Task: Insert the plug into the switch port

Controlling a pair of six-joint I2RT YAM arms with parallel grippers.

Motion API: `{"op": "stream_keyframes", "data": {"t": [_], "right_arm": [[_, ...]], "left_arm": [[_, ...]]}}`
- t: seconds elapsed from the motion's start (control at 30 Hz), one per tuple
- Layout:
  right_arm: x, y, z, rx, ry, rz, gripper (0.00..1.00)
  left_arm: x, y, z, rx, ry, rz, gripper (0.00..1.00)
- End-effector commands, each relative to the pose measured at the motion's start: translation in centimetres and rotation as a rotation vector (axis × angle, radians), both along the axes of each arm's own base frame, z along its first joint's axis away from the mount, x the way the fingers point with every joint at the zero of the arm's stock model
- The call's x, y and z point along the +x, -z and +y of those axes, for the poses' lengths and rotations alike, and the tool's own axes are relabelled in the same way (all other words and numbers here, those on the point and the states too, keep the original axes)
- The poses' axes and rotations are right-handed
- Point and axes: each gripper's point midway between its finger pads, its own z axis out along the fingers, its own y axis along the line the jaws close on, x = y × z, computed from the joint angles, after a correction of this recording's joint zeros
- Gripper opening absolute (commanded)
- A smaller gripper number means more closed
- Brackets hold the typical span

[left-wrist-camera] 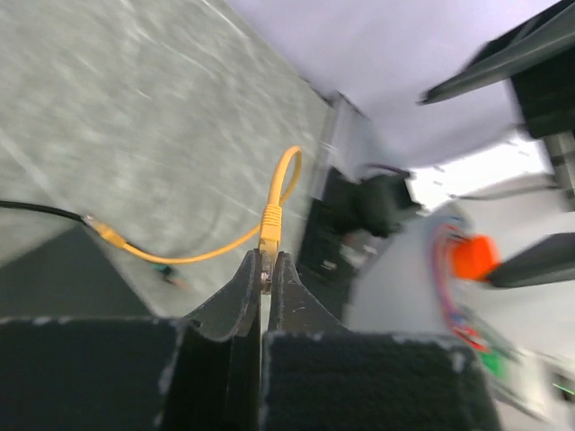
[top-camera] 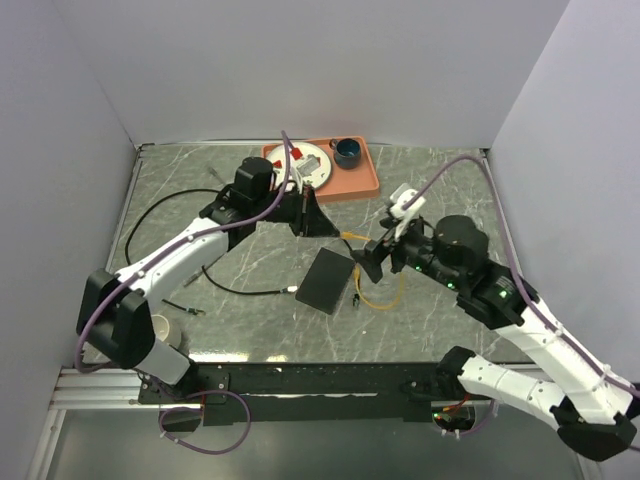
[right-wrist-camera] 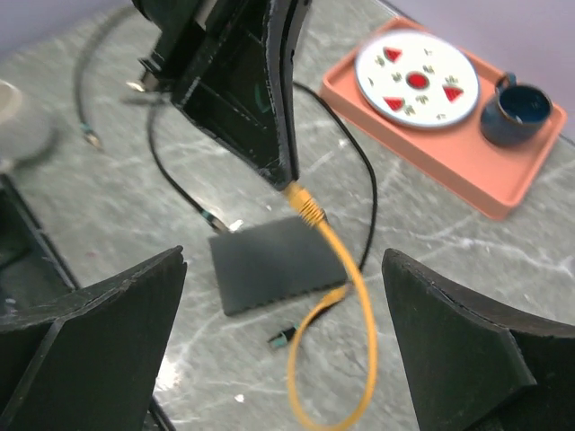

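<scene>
The top camera looks down from behind the bases at 6 o'clock. Left wrist faces 4 o'clock, close; right wrist faces 10 o'clock. All three share the yellow cable point(right-wrist-camera: 310, 213).

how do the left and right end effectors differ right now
The left end effector is shut, fingers pressed together; the right end effector is open wide. The left grips the yellow plug; the right holds nothing. Both have black fingers and hang above the table.
</scene>
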Motion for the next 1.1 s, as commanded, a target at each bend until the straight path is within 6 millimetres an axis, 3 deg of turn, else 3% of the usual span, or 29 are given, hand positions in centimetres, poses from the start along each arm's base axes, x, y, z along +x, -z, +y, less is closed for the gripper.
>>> {"op": "stream_keyframes", "data": {"t": [0.0,0.13,0.3,0.47,0.87,1.07], "right_arm": [[2.5,0.5,-0.6,-0.083,0.151,-0.089,0.97],[2.7,2.2,0.2,-0.145,0.143,-0.098,0.96],[2.4,3.0,1.2,-0.168,0.09,-0.097,0.94],[1.3,3.6,2.5,-0.18,-0.013,-0.072,0.82],[-0.2,6.2,4.2,-0.257,-0.161,0.013,0.73],[0.6,7.4,4.0,-0.295,-0.125,0.037,0.6]], "left_arm": [[-2.7,-0.5,-0.8,-0.065,0.168,0.188,0.01],[-3.1,1.3,-0.7,-0.026,0.184,0.286,0.01],[-3.8,1.6,-0.7,-0.031,0.23,0.344,0.01],[-3.6,2.3,-0.8,-0.025,0.237,0.384,0.01],[-3.5,2.3,-0.7,-0.015,0.233,0.383,0.01],[-3.6,2.2,-0.7,-0.016,0.236,0.378,0.01]]}}
